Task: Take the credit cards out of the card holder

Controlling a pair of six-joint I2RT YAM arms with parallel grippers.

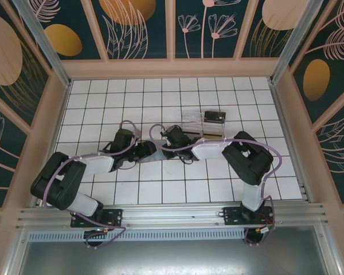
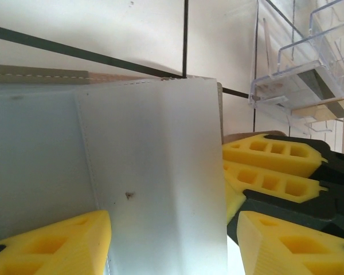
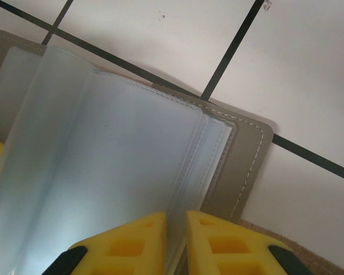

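Where the two arms meet on the white tiled surface (image 1: 160, 189), the flat grey bifold card holder (image 3: 241, 166) lies open. The right gripper (image 3: 176, 222) is pinched together on one clear plastic sleeve of it, and the left gripper (image 2: 173, 232) has its fingers apart around the other pages. The sleeves in sight look empty. Farther back, the clear plastic tray (image 2: 275, 63) already holds thin credit cards (image 2: 318, 85), one dark and one tan, so probably little remains; hidden pockets cannot be judged.

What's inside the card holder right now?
Frosted plastic sleeves show inside the card holder; no card edge visible. Pages underneath and the part pinched by the right gripper are covered.
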